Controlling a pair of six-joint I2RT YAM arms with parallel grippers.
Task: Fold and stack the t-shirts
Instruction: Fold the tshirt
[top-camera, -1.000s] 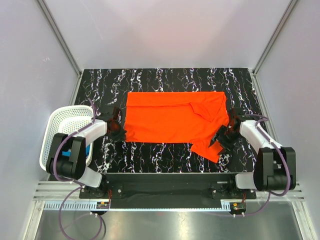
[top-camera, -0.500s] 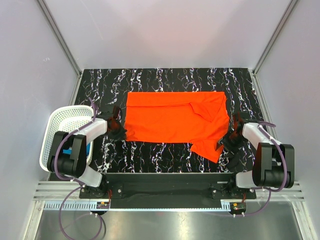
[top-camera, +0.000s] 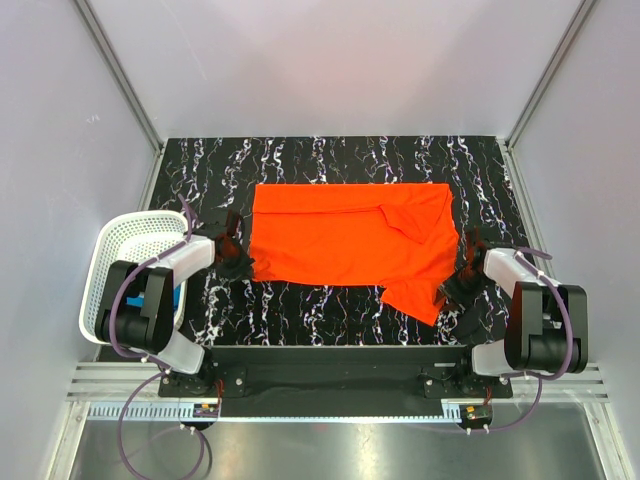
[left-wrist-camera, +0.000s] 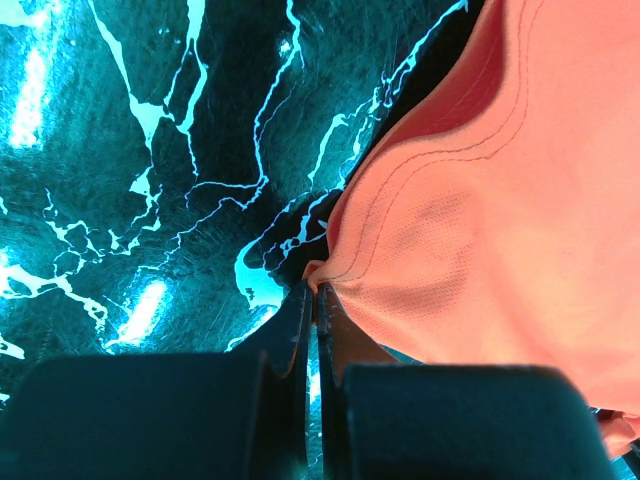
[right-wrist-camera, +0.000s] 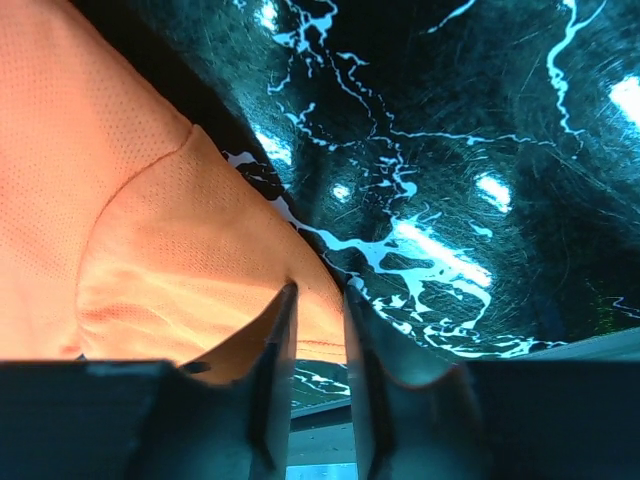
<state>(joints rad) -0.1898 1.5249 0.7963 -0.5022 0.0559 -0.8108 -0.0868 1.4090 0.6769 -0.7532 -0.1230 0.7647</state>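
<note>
While your left gripper (left-wrist-camera: 315, 296) pinches the orange-red t-shirt (top-camera: 340, 245) and your right gripper (right-wrist-camera: 320, 296) sits narrow at its sleeve, grip unclear, folding and stacking look mostly ahead.

This is a robotics lab test cell, not a home. Plain pale wall panels (top-camera: 330, 60) set in aluminium frame posts (top-camera: 120, 75) box in a black marble-patterned tabletop (top-camera: 330, 160). Two robot arms, the left arm (top-camera: 150, 300) and the right arm (top-camera: 540, 310), are bolted at its near edge. Loose cables (top-camera: 150, 450) trail past a slotted aluminium rail (top-camera: 340, 410).
</note>
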